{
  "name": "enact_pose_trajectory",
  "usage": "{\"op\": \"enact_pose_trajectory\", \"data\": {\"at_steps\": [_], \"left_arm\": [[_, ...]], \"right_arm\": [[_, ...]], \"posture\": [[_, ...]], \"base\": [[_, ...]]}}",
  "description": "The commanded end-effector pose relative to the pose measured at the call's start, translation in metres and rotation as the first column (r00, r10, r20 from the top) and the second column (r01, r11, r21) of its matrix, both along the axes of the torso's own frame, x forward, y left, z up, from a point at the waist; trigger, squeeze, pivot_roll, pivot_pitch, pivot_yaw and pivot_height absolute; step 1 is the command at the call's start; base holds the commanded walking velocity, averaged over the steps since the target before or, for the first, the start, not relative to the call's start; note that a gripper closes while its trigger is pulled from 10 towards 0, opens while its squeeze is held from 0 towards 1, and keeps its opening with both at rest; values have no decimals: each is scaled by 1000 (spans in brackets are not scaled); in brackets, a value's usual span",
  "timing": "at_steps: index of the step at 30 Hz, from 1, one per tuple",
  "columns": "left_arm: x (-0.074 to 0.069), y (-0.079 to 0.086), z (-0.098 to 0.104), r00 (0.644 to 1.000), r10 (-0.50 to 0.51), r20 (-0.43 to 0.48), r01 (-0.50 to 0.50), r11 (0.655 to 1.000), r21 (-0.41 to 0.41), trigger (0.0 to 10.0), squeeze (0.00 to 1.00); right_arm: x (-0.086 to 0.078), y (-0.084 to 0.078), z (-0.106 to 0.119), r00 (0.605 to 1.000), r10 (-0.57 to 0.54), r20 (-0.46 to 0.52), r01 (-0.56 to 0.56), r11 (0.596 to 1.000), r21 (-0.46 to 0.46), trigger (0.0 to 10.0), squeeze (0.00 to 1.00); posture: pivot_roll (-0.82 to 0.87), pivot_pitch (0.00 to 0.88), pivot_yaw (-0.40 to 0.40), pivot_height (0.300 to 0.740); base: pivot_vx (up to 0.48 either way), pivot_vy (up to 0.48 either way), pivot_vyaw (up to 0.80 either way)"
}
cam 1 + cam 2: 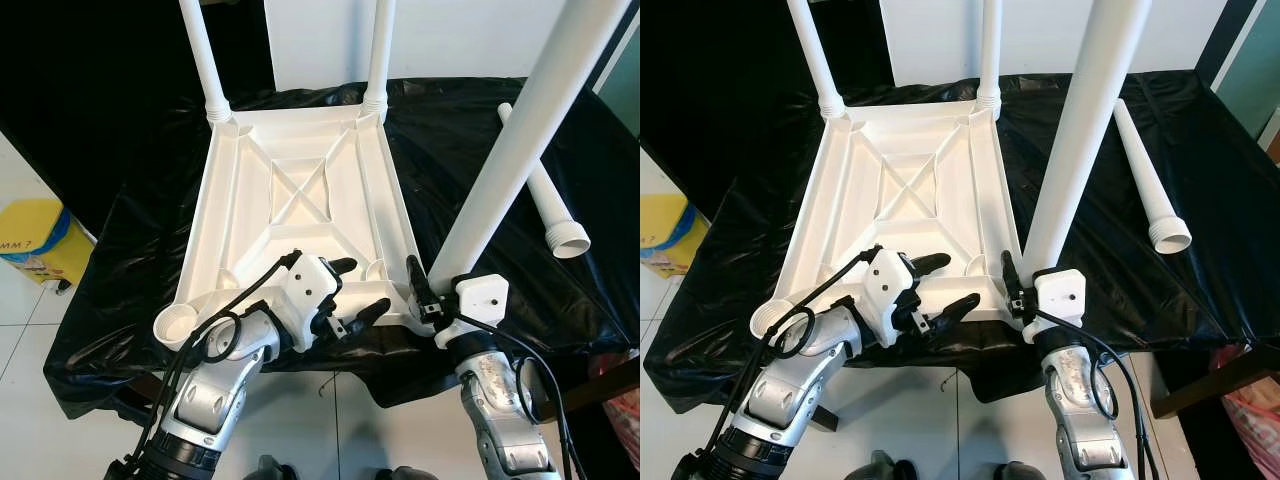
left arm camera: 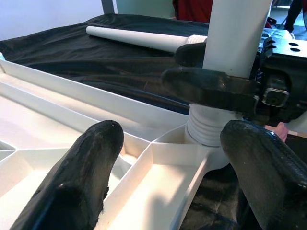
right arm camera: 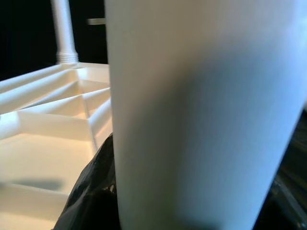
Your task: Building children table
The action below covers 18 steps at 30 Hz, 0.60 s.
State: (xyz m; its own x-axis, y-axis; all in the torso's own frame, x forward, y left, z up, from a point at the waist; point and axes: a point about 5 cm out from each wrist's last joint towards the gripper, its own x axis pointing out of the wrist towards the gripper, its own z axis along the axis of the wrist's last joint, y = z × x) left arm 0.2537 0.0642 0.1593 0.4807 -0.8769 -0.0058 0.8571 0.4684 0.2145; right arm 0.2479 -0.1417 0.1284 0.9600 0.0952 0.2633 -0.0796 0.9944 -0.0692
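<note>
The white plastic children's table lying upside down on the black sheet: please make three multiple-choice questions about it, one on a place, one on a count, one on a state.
1. Where does the loose white plastic leg lie?
A. on the black sheet, on the robot's right of the upturned white plastic tabletop
B. inside the tabletop
C. on the floor

2. How many legs stand in the two far corner sockets?
A. none
B. one
C. two

3. What is the right hand doing?
A. hanging idle
B. gripping the thick white leg at the near right corner
C. holding the sheet

Key: 1 A, it rests on the sheet beside the tabletop; 2 C, both far corners carry a leg; 3 B, its fingers close round that leg.
</note>
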Motion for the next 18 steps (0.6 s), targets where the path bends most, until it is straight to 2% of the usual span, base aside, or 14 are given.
{"op": "enact_pose_trajectory", "data": {"at_steps": [1,2,3,4,6,18], "left_arm": [[-2,-1,1,1000,6,8,-6,1000,1,10000,0],[-2,0,1,1000,9,7,-9,1000,-1,10000,0],[-2,0,1,1000,9,7,-9,1000,-1,10000,0],[-2,0,1,1000,14,6,-14,1000,-3,10000,0],[-2,0,1,1000,16,6,-16,1000,-4,10000,0],[-2,-2,2,1000,4,7,-4,1000,-6,10000,0]], "right_arm": [[-4,-18,-20,983,-151,-100,150,989,-15,10000,0],[-5,-23,-21,968,-229,-100,230,973,0,10000,0],[-5,-23,-21,968,-229,-100,230,973,0,10000,0],[-7,-26,-22,953,-283,-111,287,958,23,10000,0],[-8,-28,-22,942,-315,-117,321,947,34,10000,0],[-7,-21,-18,955,-281,-91,286,957,43,10000,0]], "posture": [[-23,90,27,740],[-20,91,26,740],[-20,91,26,740],[-19,91,26,740],[-18,91,25,740],[-30,89,36,740]], "base": [[0,0,0],[0,0,0],[0,0,0],[0,0,0],[0,0,0],[0,0,0]]}}
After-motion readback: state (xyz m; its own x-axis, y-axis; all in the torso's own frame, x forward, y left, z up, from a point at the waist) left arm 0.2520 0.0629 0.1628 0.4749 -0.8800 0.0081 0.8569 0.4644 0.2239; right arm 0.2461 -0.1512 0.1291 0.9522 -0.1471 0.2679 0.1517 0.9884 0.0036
